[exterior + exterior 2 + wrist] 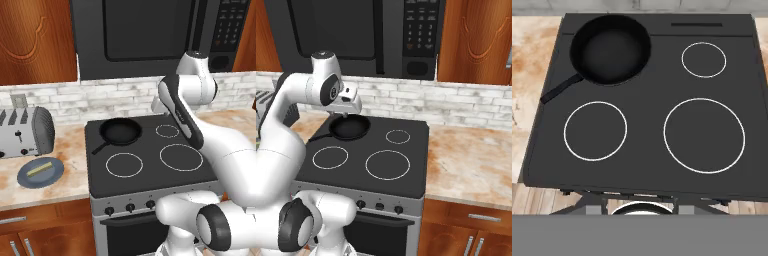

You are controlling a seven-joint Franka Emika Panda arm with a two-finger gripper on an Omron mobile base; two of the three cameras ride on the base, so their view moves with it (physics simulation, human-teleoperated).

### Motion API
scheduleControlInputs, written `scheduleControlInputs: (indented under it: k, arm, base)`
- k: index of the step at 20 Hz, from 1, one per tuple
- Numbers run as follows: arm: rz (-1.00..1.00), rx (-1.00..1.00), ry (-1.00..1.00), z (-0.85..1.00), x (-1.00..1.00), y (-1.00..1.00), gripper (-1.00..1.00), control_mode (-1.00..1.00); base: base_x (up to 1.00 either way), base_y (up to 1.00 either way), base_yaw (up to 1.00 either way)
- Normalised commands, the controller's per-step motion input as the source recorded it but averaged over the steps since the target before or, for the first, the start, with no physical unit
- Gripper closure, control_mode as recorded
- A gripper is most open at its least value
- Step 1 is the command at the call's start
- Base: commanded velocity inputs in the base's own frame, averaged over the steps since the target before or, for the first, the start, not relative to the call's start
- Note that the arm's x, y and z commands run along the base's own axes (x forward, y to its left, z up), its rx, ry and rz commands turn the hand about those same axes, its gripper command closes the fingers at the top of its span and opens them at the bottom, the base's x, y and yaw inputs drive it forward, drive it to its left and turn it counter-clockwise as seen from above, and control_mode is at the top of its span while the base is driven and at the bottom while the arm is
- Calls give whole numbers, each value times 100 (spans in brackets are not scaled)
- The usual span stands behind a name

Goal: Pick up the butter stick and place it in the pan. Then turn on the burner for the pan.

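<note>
Brick-backed kitchen, marbled countertop left of the stove. The butter stick lies on a plate: light, soft, slippery; I'd pinch its long sides mid-length. My gripper's opening, I cannot tell. The pan sits empty.

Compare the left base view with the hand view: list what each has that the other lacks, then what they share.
Left base view alone: the butter stick lying on a blue-grey plate, a toaster and the microwave. Hand view alone: a straight-down look at the whole cooktop. Both: the empty pan on the rear left burner and the stove.
</note>
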Motion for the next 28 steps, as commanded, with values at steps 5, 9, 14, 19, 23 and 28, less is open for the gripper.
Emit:
scheduleControlInputs:
  k: [5, 9, 14, 19, 23, 28]
  arm:
    - [0, 0, 5, 0, -3, 33, -100, -100]
    - [0, 0, 8, 0, -8, 74, -100, -100]
    - [-1, 0, 9, 0, -3, 81, -100, -100]
    - [-5, 0, 2, 0, 0, 65, -100, -100]
    - [-2, 0, 0, 0, 0, 45, -100, -100]
    - [0, 2, 1, -2, 0, 22, -100, -100]
  base:
    - [0, 0, 0]
    - [0, 0, 0]
    - [0, 0, 0]
    - [0, 0, 0]
    - [0, 0, 0]
    - [0, 0, 0]
